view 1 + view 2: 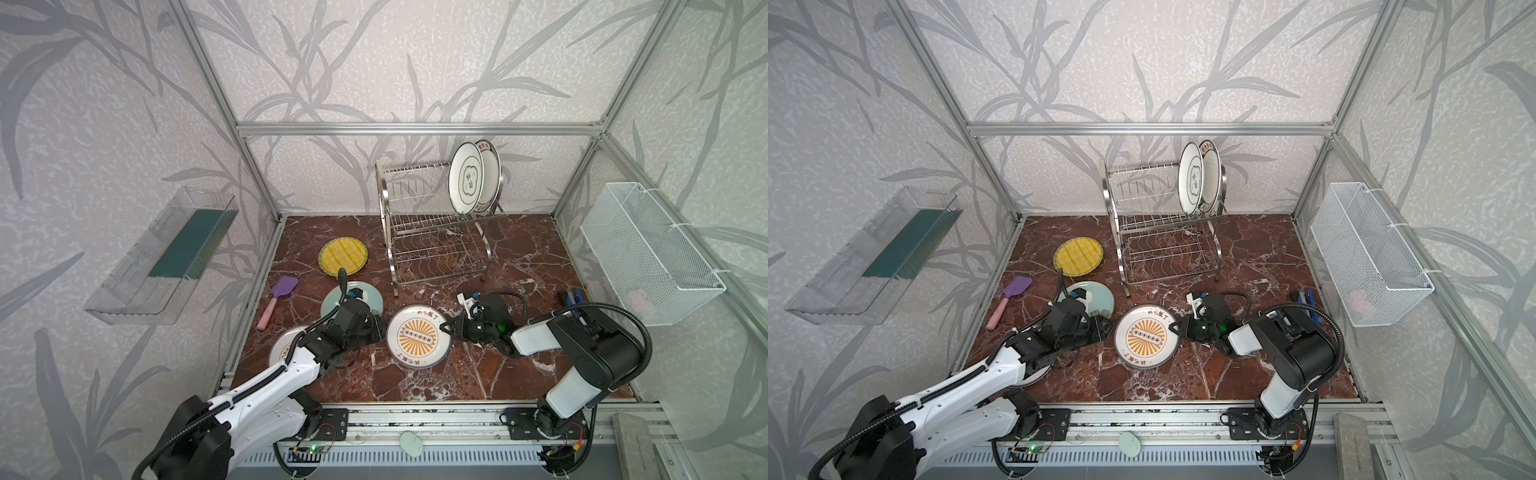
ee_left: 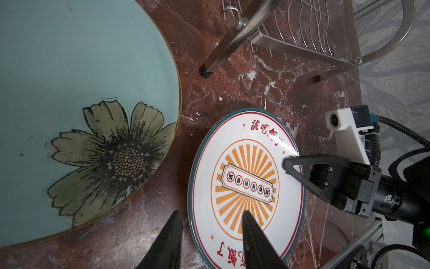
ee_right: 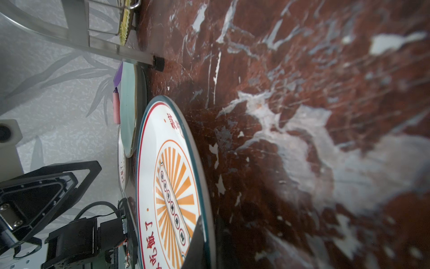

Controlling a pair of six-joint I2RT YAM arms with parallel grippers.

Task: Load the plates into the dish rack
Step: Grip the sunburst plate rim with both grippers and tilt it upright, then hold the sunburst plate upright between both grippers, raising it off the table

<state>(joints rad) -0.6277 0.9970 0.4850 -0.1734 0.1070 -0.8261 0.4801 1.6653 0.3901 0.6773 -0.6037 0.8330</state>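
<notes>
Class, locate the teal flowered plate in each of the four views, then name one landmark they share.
In a top view: teal plate, up-left of the central sunburst plate.
In a top view: same place.
Left wrist: large, beside the sunburst plate.
Right wrist: edge-on, beyond the sunburst plate.
Shared landmark: dish rack's black foot, near the plate.

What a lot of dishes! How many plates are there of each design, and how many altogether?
Orange sunburst plate: 2
Yellow ribbed plate: 1
Pale teal flowered plate: 1
White plate with dark markings: 2
Total: 6
</notes>
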